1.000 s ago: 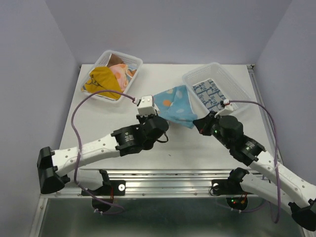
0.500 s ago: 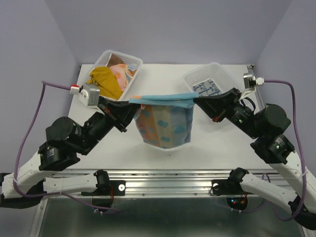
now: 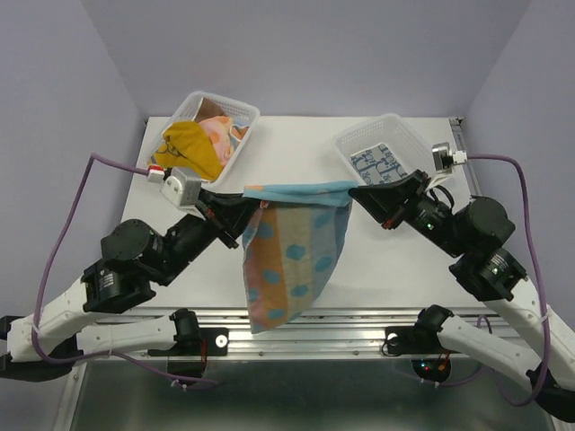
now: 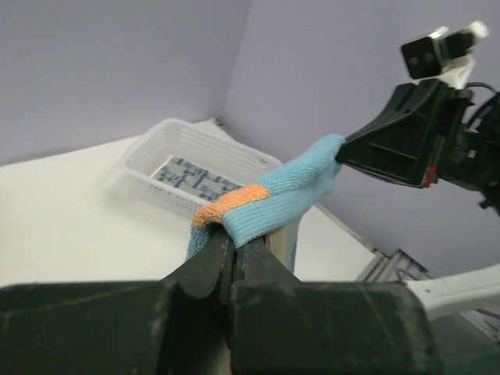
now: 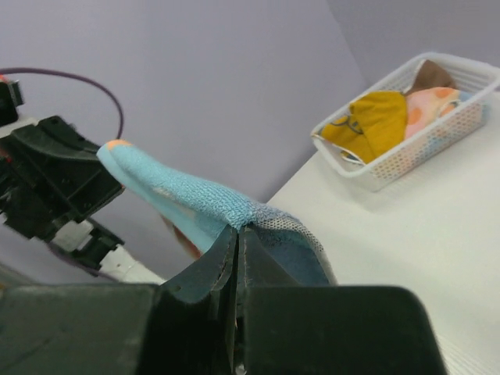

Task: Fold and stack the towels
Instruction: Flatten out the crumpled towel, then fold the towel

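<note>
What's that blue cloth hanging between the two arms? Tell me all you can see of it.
A soft, terry-looking towel, light blue with orange patches and spots. Its top edge is stretched in the air, one corner clamped in the left pincer, the other in the right pincer. The rest hangs loose, open and broad, its lower edge slanting toward the table's near edge.
</note>
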{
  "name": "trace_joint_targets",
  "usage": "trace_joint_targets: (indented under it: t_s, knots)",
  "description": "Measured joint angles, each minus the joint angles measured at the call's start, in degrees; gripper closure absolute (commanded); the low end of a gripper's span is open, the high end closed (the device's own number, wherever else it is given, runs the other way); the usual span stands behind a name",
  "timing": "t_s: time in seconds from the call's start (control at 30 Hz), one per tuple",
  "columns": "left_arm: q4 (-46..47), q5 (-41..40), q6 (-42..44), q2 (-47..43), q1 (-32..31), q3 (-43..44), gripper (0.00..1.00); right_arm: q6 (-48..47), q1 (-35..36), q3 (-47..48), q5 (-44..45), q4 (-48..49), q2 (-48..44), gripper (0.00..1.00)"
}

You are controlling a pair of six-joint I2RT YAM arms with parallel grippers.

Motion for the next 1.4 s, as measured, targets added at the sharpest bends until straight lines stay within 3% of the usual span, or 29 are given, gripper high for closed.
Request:
trace_joint_targets:
  t_s: [0.1, 0.2, 0.23, 0.37, 0.5, 0.7, 0.93, 1.17, 1.4]
  knots:
    - [1.97, -6.82, 1.18, 1.68, 0.28, -3.74, 1.0, -0.68, -0.07, -1.66, 5.38, 0.22, 1.64, 0.99]
    - [4.24, -10.14, 2.47, 6.56, 4.87, -5.7, 1.0, -1.79, -0.09, -3.39, 11.74, 1.75, 5.07, 0.99]
    - [4.68, -9.18, 2.67, 8.57, 7.45, -5.77, 1.0, -2.34, -0.09, -3.96, 14.45, 2.32, 6.71, 0.99]
    - [7.76, 0.7, 2.8, 18.69, 27.41, -5.79, 1.0, -4.7, -0.28, -4.31, 21.59, 4.11, 13.66, 0.99]
    - [10.27, 7.48, 4.35, 29.2, 37.05, -5.44, 1.0, -7.48, -1.46, -4.02, 25.92, 7.56, 21.75, 0.99]
    - [12.22, 14.93, 8.17, 40.89, 41.68, -0.24, 1.0, -8.02, -10.4, -1.44, 22.53, 12.37, 35.93, 0.99]
    - [15.85, 18.34, 12.09, 49.29, 45.27, 6.01, 1.0, -8.39, -15.23, 5.07, 16.44, 18.47, 47.5, 0.99]
    - [16.96, 18.1, 16.06, 56.7, 46.71, 7.98, 1.0, -8.31, -18.23, 10.54, 12.11, 18.95, 54.55, 0.99]
    - [16.63, 20.52, 18.27, 56.41, 46.82, 5.03, 1.0, -7.32, -18.84, 10.58, 6.95, 14.73, 56.28, 0.99]
